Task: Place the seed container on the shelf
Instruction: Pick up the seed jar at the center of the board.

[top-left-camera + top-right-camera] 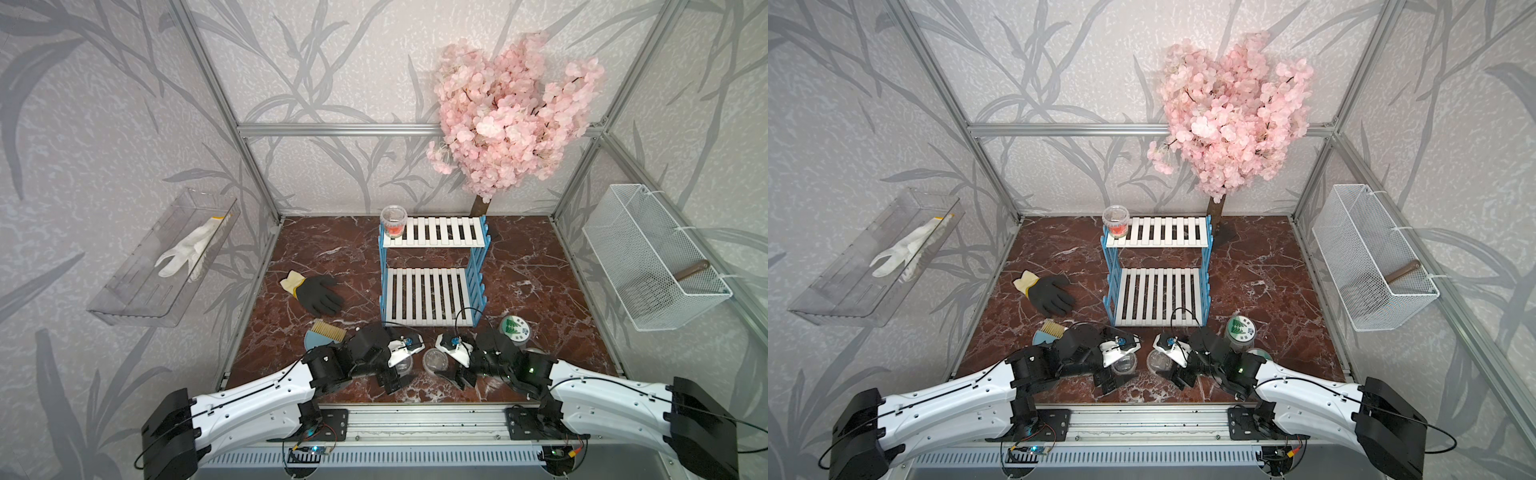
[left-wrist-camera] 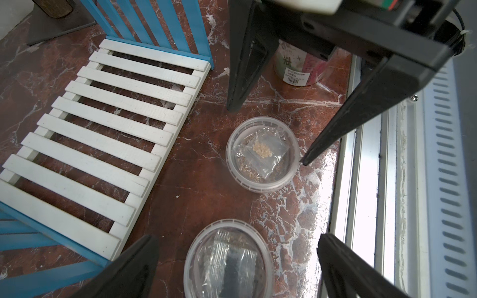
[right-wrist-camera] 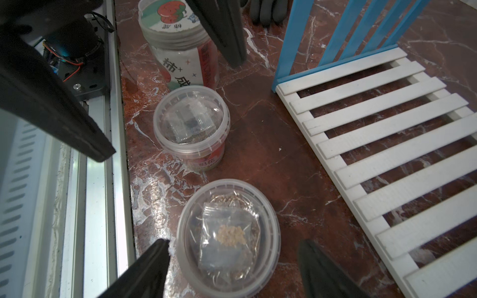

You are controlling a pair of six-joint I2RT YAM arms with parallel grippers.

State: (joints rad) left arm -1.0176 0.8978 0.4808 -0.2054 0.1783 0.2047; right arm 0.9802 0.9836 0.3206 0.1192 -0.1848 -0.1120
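On the surface point(image 1: 332, 257) before the shelf point(image 1: 478, 286), left pincer point(image 2: 237, 236) gapes wide over the dark-packet tub point(image 2: 227, 260). Right pincer point(image 3: 235, 242), half open and empty, straddles the pale-seed tub point(image 3: 228, 206). Sink squarely, close below its rim.

**Materials and finishes: tabletop lot**

- Surface point(image 1: 332, 257): red-brown marble look, white-veined, glossy.
- Shelf point(image 1: 432, 244): white painted slats, matt and faintly grainy like wood. The side frames are painted blue and look smooth.
- Seed container point(image 3: 228, 240): translucent plastic, smooth, with a slightly cloudy lid. A crinkled clear film sachet point(image 3: 219, 247) lies inside.
- Labelled jar point(image 3: 178, 62): clear plastic, ribbed lid, glossy printed label.
- Black glove point(image 1: 320, 293): matt rubbery coating, cream knit cuff.
- White glove point(image 1: 187, 253): knit cloth.
- Wall tray point(image 1: 137, 299): clear glossy plastic.
- Basket point(image 1: 648, 249): white-coated wire mesh.
- Cage frame point(image 1: 332, 129): bare metal, matt.
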